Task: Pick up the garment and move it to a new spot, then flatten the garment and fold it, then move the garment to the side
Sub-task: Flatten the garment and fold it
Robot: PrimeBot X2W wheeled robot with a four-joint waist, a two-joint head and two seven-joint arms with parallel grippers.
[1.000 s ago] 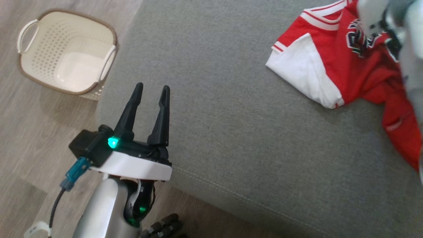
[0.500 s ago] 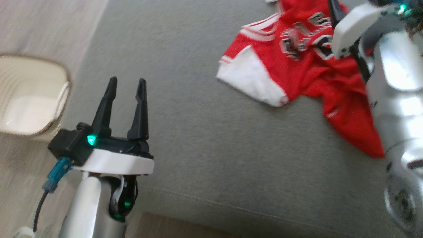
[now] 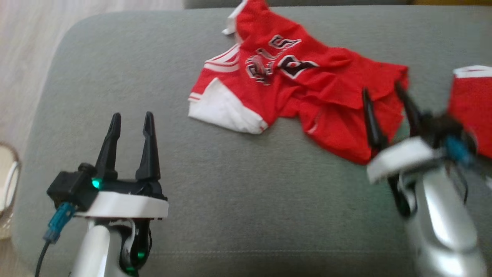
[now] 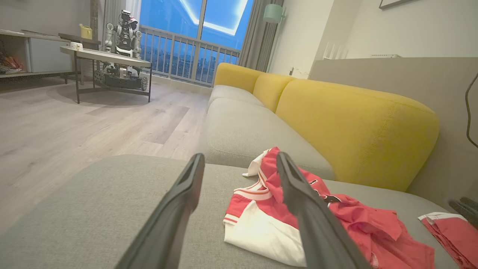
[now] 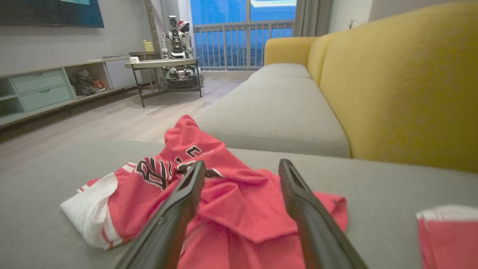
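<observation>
**Garment.** A red jersey with a white sleeve and black lettering, in the upper middle of the head view. It lies crumpled on the grey sofa cushion. The body is bunched in folds, the white sleeve is spread toward the left, and one edge is turned up at the top. Nothing holds it, so the pick-up is not yet made.

**Right jaws.** Lower right of the head view, spread wide and empty. The tips are over the garment's lower right hem. The view is blurred there, but they do not touch the cloth.

**Left jaws.** Lower left of the head view, spread wide and empty. They are over bare cushion, well apart from the garment.

**Surroundings.** A second red piece with a white edge lies at the right edge, near my right jaws and apart from the garment. A pale basket shows at the far left edge.

**Risks, in my judgement.**
- Closing on the hem may catch only the top layer. The rest would then trail and twist, making flattening harder.
- A descent too far right could take the second red piece instead.
- Pressing deep into the soft cushion could pinch upholstery along with the cloth.
- Lifting by one corner alone may let the jersey swing or slip free.
</observation>
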